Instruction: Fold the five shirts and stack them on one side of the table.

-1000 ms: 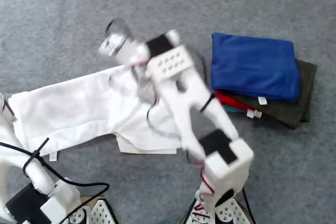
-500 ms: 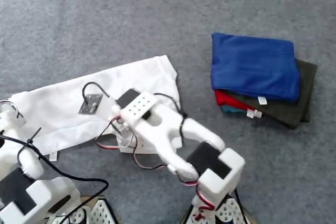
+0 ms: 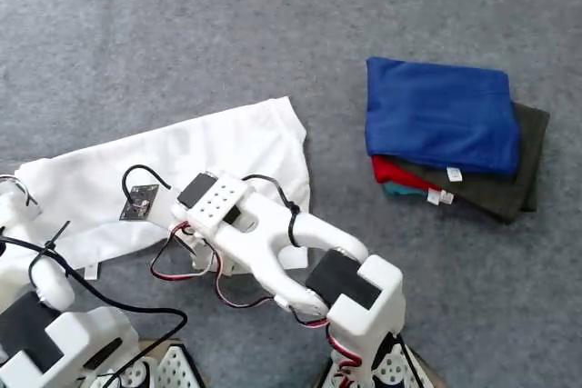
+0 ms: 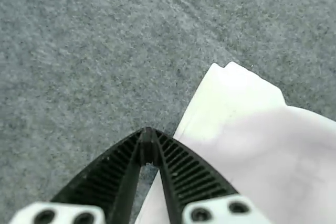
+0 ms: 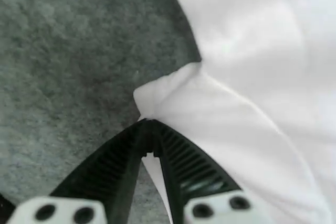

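Shut tight at the left gripper point(image 4: 148, 148) (no gap at the tips), with the edge of the white shirt point(image 4: 247, 145) just beside them. Shut too at the right gripper point(image 5: 148, 129), tips touching a shirt corner.

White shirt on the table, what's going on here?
Both arms are at the white shirt, which lies spread on the grey table. The right hand is shut at a corner of it, and the left hand is shut at its edge. Whether either pinches cloth is unclear. Four folded shirts, blue on top, sit stacked apart.
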